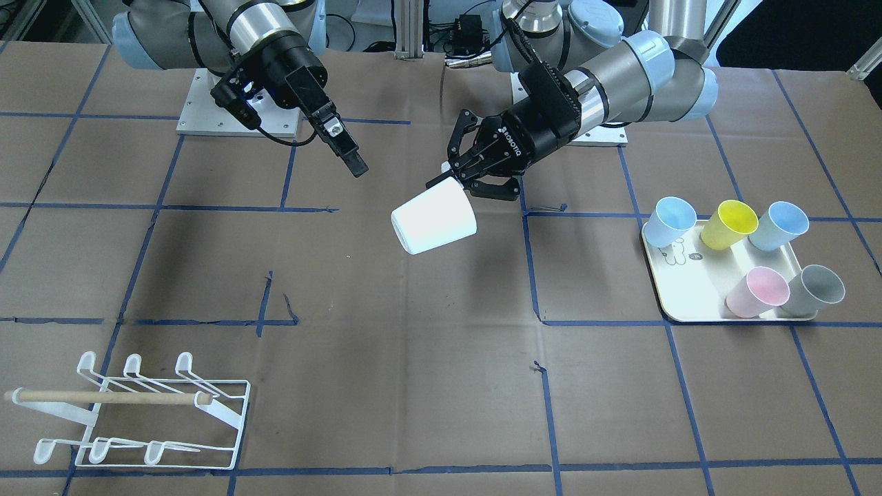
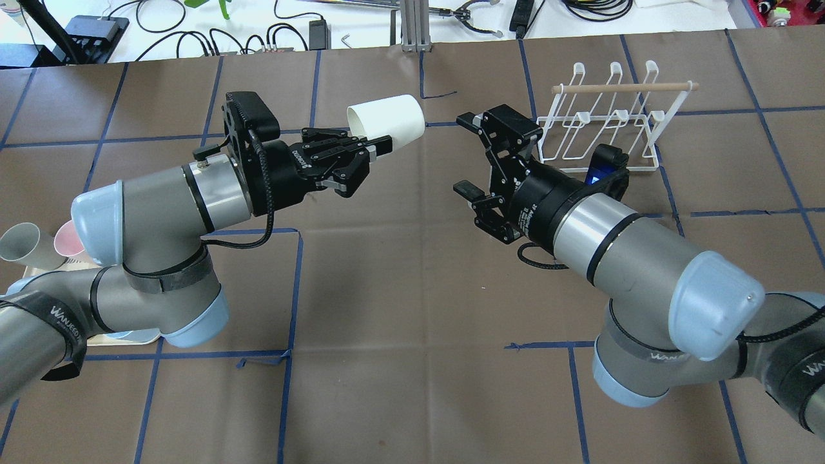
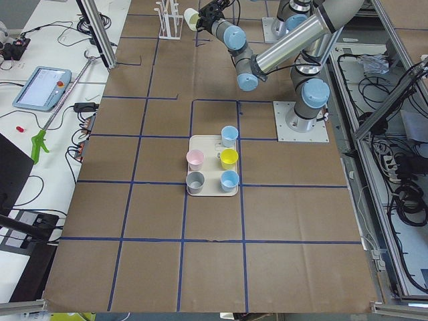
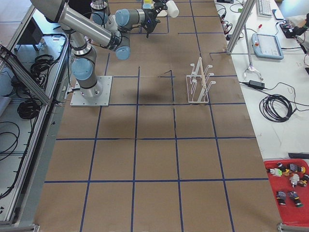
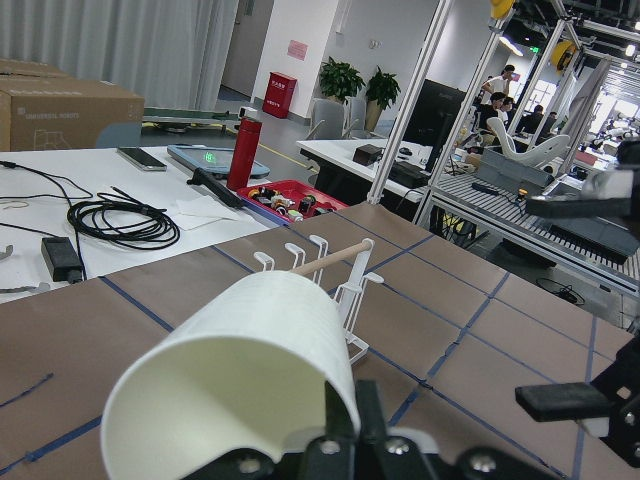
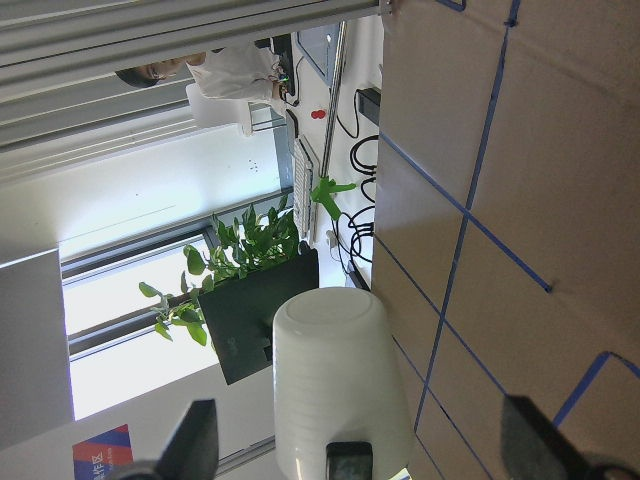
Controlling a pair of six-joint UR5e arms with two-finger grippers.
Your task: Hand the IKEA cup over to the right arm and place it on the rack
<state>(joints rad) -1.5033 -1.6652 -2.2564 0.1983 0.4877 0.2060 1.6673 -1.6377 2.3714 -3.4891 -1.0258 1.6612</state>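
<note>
A white IKEA cup [image 1: 434,220] hangs in the air over the middle of the table, tilted on its side. My left gripper [image 1: 451,180] is shut on its rim and also shows in the overhead view [image 2: 380,145]. The cup shows in the overhead view [image 2: 387,119] and in the left wrist view [image 5: 240,370]. My right gripper [image 2: 465,154] is open and empty, facing the cup's closed base [image 6: 335,380] with a gap between them. The white wire rack [image 1: 138,413] [image 2: 606,122] with its wooden dowel stands on the table beyond the right arm.
A cream tray [image 1: 689,303] on the robot's left side holds several cups: pale blue [image 1: 672,220], yellow [image 1: 730,224], blue [image 1: 778,226], pink [image 1: 758,291] and grey [image 1: 816,289]. Brown paper with blue tape lines covers the table.
</note>
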